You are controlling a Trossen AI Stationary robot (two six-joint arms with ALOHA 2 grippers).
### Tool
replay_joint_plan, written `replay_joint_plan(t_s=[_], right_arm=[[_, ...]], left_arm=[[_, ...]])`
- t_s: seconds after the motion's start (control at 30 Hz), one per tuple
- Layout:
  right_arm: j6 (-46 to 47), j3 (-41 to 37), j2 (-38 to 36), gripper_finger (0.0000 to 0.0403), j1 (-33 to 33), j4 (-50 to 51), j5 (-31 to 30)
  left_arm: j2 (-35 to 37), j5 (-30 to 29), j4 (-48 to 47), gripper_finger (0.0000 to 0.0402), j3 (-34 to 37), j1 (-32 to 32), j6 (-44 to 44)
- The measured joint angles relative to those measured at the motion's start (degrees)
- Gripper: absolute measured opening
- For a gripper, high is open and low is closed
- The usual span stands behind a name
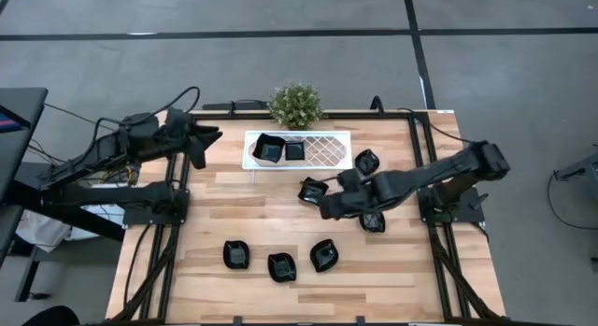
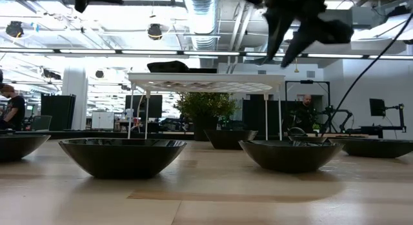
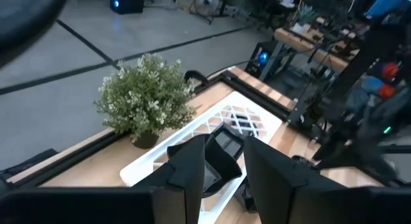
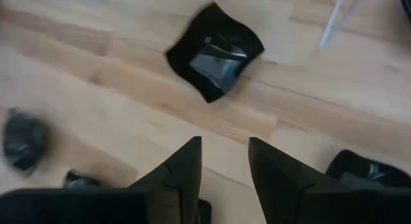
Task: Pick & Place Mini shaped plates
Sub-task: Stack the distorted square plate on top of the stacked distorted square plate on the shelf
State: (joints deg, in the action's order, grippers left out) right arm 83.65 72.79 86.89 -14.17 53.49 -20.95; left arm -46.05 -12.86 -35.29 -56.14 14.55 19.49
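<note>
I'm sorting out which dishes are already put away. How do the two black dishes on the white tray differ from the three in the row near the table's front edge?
The two tray dishes sit side by side on the white tray beside the plant; the three front dishes lie on the bare table. The tray pair touch or nearly touch; the front three are spaced apart. All are small, glossy and black.

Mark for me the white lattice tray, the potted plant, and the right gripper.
White lattice tray (image 1: 327, 148), high view, on its bare lattice part.
Potted plant (image 1: 296, 105), high view, on the middle of its foliage.
Right gripper (image 4: 225, 161), right wrist view, midway between its fingertips, nothing held.
</note>
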Motion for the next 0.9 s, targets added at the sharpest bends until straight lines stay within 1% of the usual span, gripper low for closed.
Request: replay_joint_plan(t_s=[0.27, 0.47, 0.7, 0.9], right_arm=[[8.04, 0.00, 9.57, 0.0124, 0.48, -1.75, -0.35], [12.84, 0.00, 14.15, 0.0124, 0.48, -7.66, -4.61], [19.14, 0.00, 19.02, 0.0124, 0.28, -9.20, -8.43], [19.95, 0.00, 21.83, 0.0124, 0.75, -11.67, -10.58]], left_arm=[[1.80, 0.00, 0.39, 0.0119, 0.00, 0.00, -1.20], [1.78, 0.01, 0.69, 0.0122, 0.00, 0.00, -2.72], [1.78, 0.02, 0.94, 0.0122, 0.00, 0.02, -4.23], [1.78, 0.02, 1.37, 0.0122, 0.00, 0.02, -4.26]])
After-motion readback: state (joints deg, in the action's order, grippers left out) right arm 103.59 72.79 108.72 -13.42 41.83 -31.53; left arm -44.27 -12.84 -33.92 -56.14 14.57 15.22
